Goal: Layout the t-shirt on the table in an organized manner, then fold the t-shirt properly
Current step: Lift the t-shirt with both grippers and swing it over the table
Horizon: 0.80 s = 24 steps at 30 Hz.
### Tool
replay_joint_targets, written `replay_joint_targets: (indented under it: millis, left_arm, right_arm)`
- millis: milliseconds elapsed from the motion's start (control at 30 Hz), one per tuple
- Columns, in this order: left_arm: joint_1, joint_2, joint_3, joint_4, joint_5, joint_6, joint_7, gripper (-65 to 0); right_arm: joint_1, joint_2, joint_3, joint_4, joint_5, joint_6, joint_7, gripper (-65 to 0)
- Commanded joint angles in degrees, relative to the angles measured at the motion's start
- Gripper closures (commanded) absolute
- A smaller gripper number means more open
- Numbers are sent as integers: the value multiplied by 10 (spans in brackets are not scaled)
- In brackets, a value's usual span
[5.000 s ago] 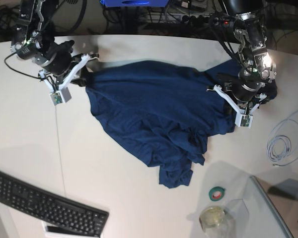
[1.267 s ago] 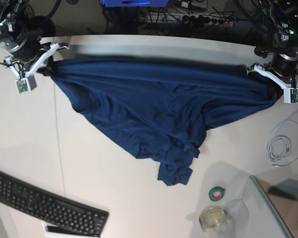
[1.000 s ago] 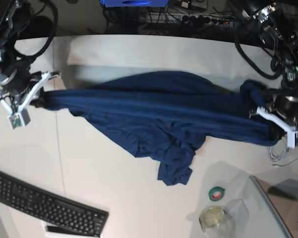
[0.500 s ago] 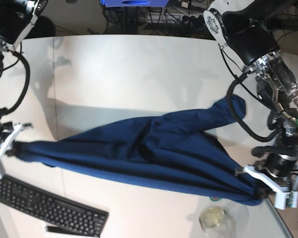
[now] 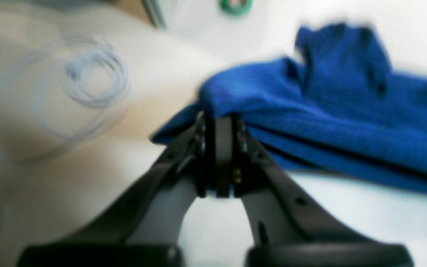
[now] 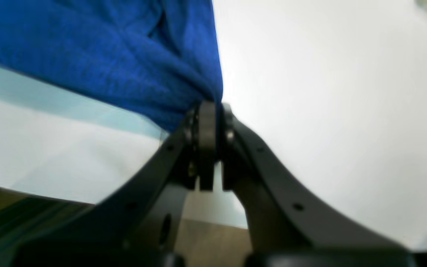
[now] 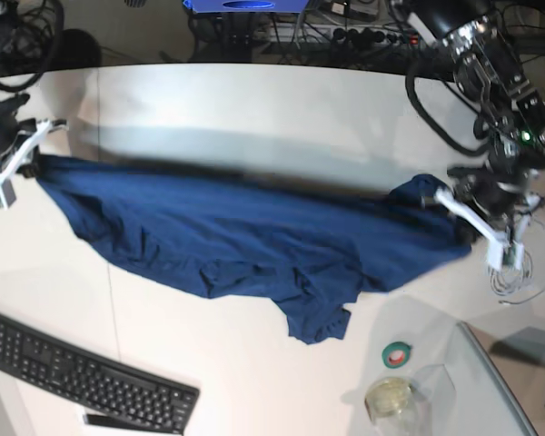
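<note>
Large dark navy blue soft-fabric t-shirt [image 7: 254, 241] is lying stretched across the smooth white counter [image 7: 254, 109], long axis running side to side between the two arms. Left pincer [image 5: 217, 122] is clamping one bunched end of the cloth, jaws closed on it, at the base view's right. Right pincer [image 6: 208, 107] is likewise pinching the opposite end, at that view's left. From each pincer the shirt is running inward toward the other arm. Upper edge is looking taut; the lower part is sagging in folds toward the black keyboard [image 7: 82, 372]. Judgement: the next spreading pull is turning on keeping that held edge straight.
</note>
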Motion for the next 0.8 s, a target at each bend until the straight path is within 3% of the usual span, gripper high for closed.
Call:
replay_joint_targets:
  millis: [0,233,433,533,600,767]
  left_arm:
    - [19,-3,-4,10,-5,-11,-14,0]
    - [185,17,-66,10,-23,-29,-159,0]
    - [245,-30,-153,15,-243,-29,-167,0]
    - [240,-57,-192,20,-332,-26,-166,0]
    - [235,-70,-200,30,-367,-26,-166,0]
    - [194,-95,-198,33,-426,-11,-166,0]
  right_arm:
    - [-19,-12,0,11,7,1,21,-5]
    - [-118,-64,6,26,7,1,79,-5]
    - [-125,-100,67,55,8,1,118,-5]
    - [-101,-109,95,59,8,34,141,-5]
    - [-69,-114,119,60,8,60,143,-5]
    - [15,-119,182,64,8,60,144,-5]
